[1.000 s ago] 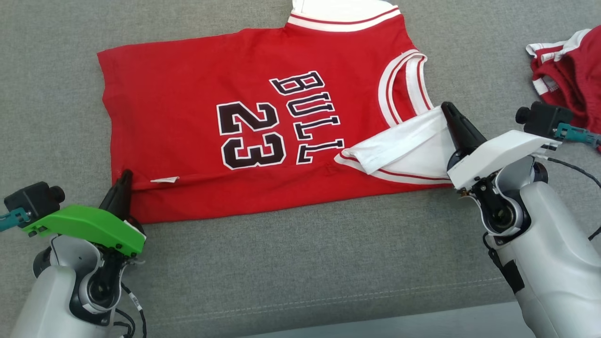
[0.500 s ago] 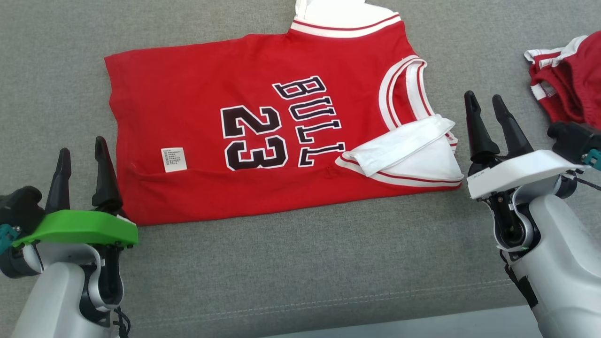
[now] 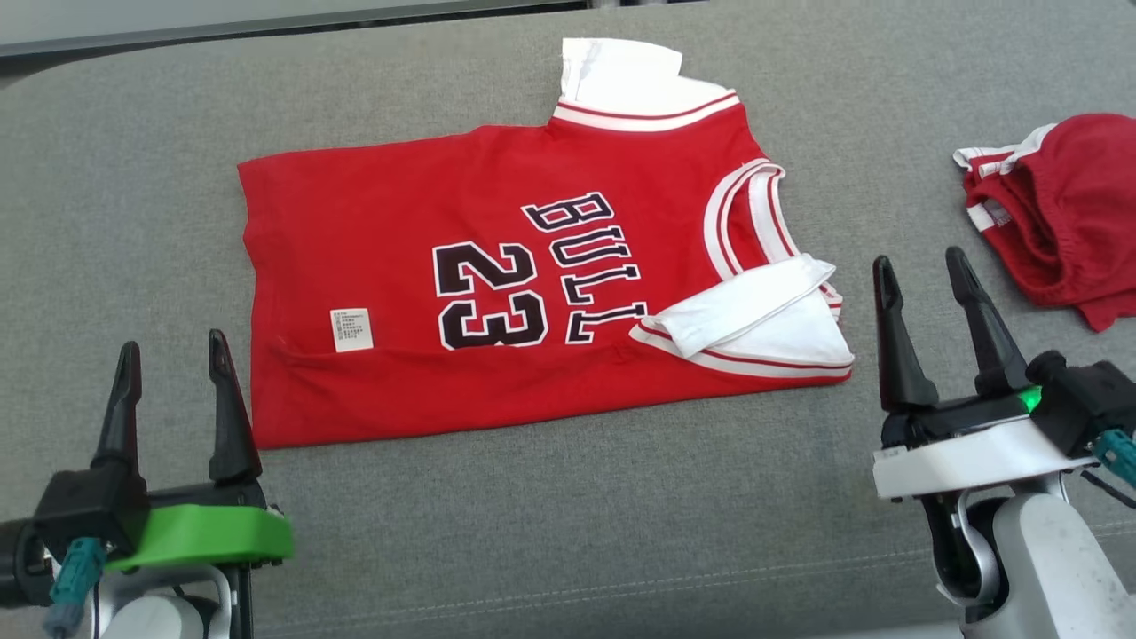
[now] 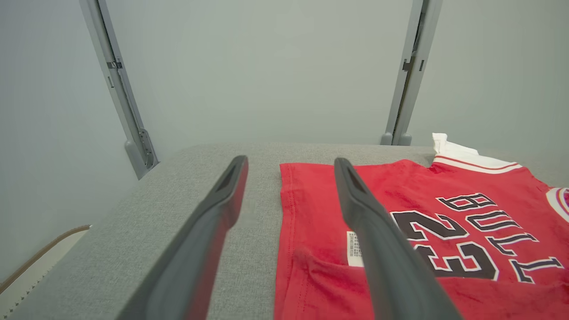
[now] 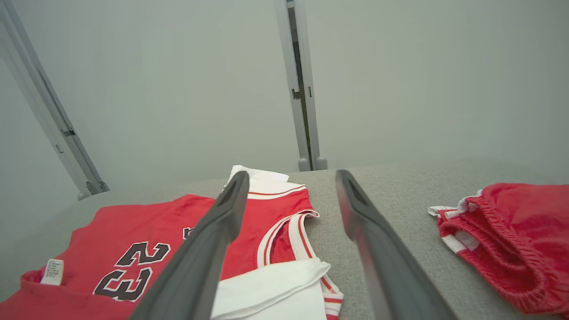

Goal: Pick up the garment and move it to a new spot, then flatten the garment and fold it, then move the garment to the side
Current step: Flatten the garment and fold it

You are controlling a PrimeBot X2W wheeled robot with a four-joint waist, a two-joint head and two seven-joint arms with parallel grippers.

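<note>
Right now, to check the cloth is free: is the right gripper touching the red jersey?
Apart. The head view shows grey cushion between the open right gripper and the red jersey.

Two robot hands are pictured, each formed of two long, dark, tapering fingers with narrow tips. The left hand is carried on a bright green plate, the right hand on a white plate. A black camera block is fixed beside each plate, and a teal connector is plugged into it. A small green light is lit at the right hand's base. A rounded pale grey wrist housing with black joint rings is seen beneath.
</note>
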